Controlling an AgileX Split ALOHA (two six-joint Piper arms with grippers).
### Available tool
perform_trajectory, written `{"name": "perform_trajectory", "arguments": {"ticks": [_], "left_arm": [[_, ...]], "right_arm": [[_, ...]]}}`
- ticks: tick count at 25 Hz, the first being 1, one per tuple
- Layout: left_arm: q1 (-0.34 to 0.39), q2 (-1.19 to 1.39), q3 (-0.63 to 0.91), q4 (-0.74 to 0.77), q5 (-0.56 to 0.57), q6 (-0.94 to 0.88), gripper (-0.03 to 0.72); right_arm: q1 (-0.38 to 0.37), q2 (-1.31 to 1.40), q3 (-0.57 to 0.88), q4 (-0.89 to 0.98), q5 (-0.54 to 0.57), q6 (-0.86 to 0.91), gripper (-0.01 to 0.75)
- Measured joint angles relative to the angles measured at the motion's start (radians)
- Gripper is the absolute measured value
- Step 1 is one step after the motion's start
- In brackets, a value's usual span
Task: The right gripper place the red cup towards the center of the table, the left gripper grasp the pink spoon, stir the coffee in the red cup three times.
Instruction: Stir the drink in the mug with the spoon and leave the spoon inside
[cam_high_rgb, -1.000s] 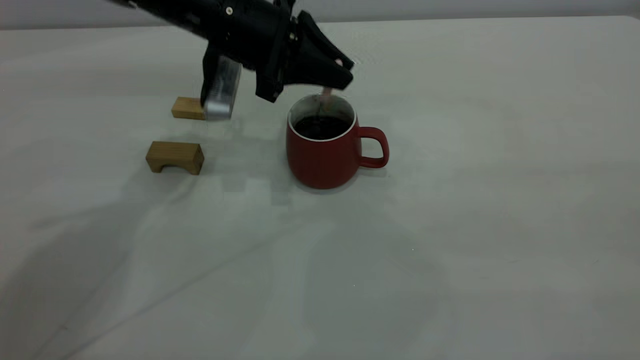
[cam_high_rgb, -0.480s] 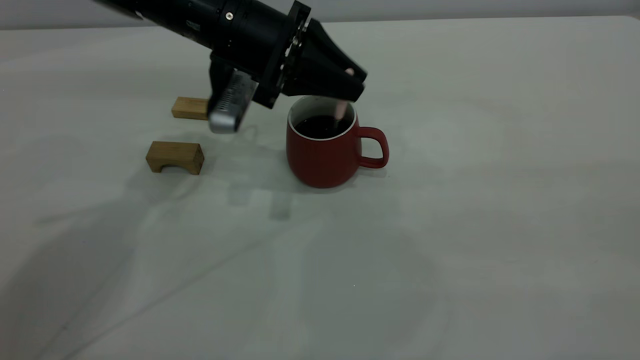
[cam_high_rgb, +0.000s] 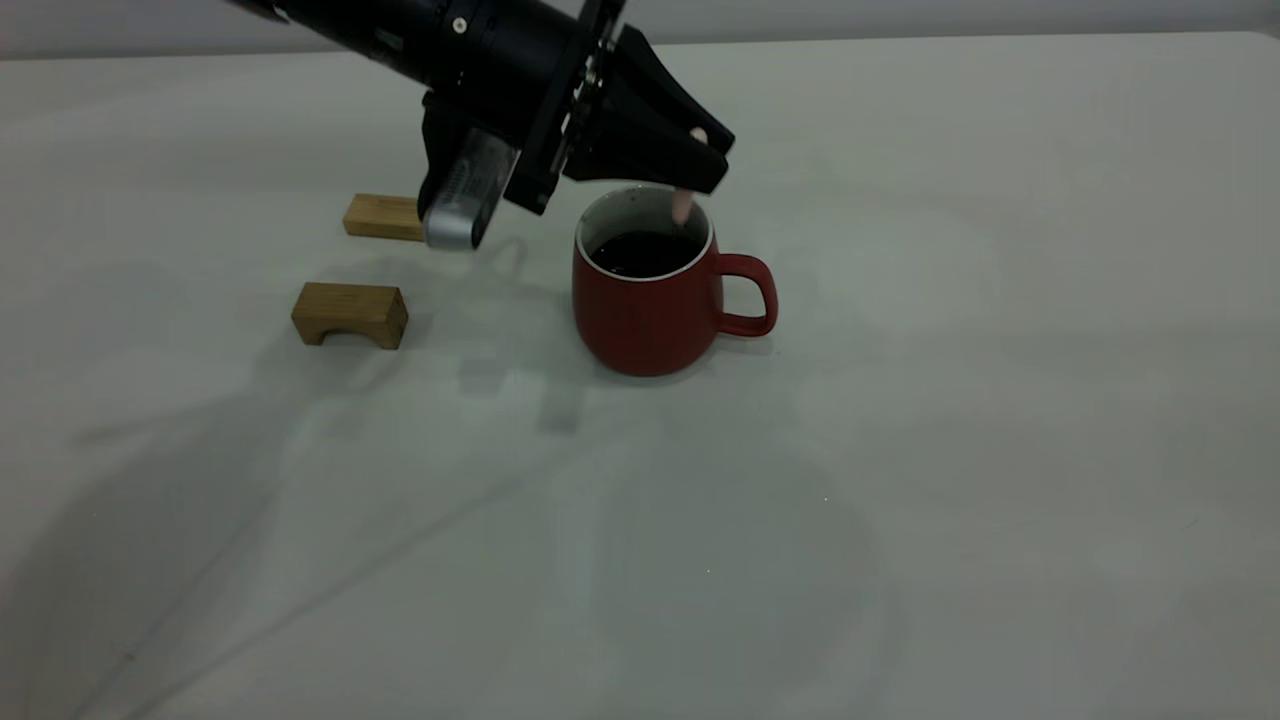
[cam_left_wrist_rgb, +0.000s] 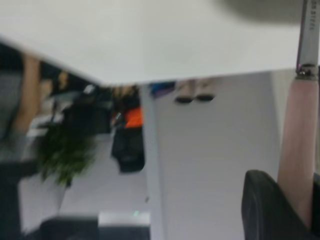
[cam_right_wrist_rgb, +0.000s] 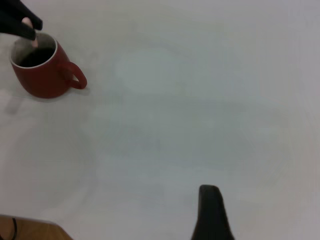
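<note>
One pink spoon (cam_high_rgb: 683, 205) in left claw (cam_high_rgb: 700, 160), dipped into red cup (cam_high_rgb: 650, 300).

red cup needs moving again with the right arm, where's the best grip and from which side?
Probably the loop handle. It sticks out on the right-arm side of the red cup, away from the left gripper, which holds the pink spoon over the rim. Come in level from that side; the cup is upright and holds coffee, so avoid tilting.
</note>
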Motion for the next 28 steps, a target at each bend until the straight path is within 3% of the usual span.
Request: {"name": "perform_trajectory", "arguments": {"ticks": [8,12,20,22,26,28], "left_arm": [[0.01,-0.019,-0.054,0.162,0.004,-0.06,0.163],[0.003,-0.018,-0.07,0.162,-0.075,-0.06,0.163],[-0.011,-0.004,-0.07,0.162,-0.087,-0.06,0.17],[-0.011,-0.004,-0.07,0.174,-0.092,-0.06,0.219],[-0.011,-0.004,-0.072,0.239,-0.092,-0.059,0.43],[-0.011,-0.012,-0.09,0.338,-0.078,-0.059,0.492]], "right_arm": [[0.0,0.0,0.0,0.0,0.0,0.0,0.585],[0.0,0.0,0.0,0.0,0.0,0.0,0.585],[0.0,0.0,0.0,0.0,0.0,0.0,0.585],[0.0,0.0,0.0,0.0,0.0,0.0,0.585],[0.0,0.0,0.0,0.0,0.0,0.0,0.585],[0.0,0.0,0.0,0.0,0.0,0.0,0.585]]}}
